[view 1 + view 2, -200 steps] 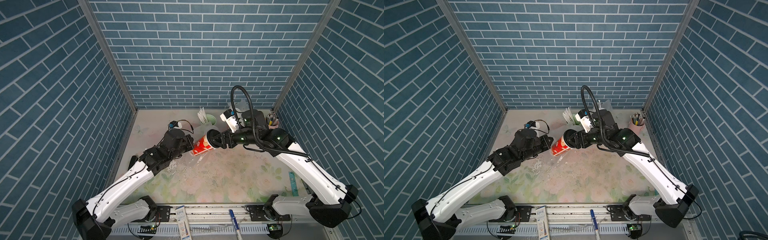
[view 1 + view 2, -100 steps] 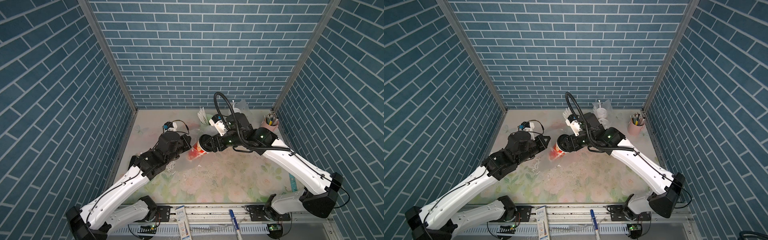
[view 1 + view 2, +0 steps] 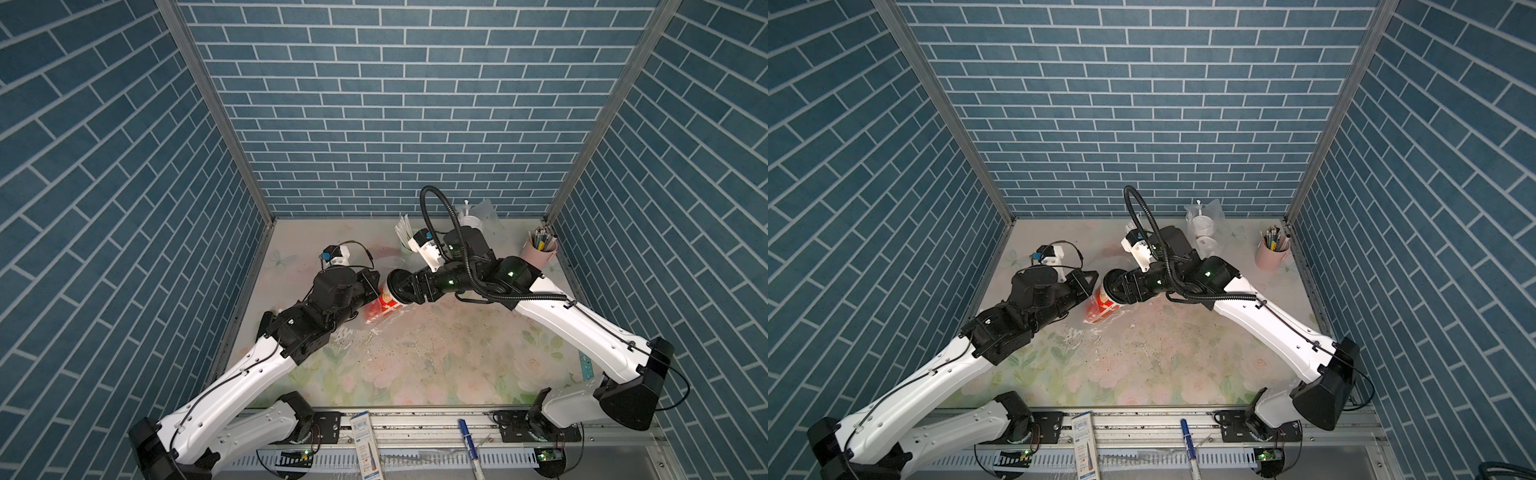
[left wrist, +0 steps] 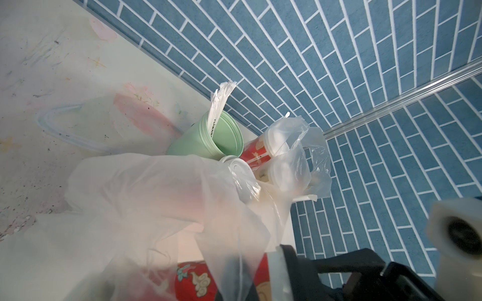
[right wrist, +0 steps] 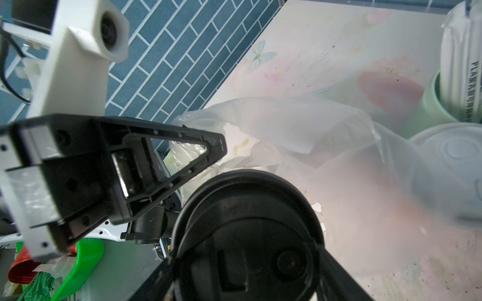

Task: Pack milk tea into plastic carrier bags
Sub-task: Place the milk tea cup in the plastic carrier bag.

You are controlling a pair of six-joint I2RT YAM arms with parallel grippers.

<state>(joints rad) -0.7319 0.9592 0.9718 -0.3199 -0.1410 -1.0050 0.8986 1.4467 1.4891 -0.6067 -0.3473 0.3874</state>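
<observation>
Now, right claw (image 3: 400,287) clamped on red cup (image 3: 384,305), left claw (image 3: 374,277) pinching carrier bag (image 4: 156,198).

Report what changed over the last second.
The right gripper, gripping the black-lidded red cup, carried it leftward, closer to the left gripper, which shifted slightly the same way while pinching the carrier bag. Nothing was grabbed or released. The packed bag, straw cup and pen cup stayed put.
</observation>
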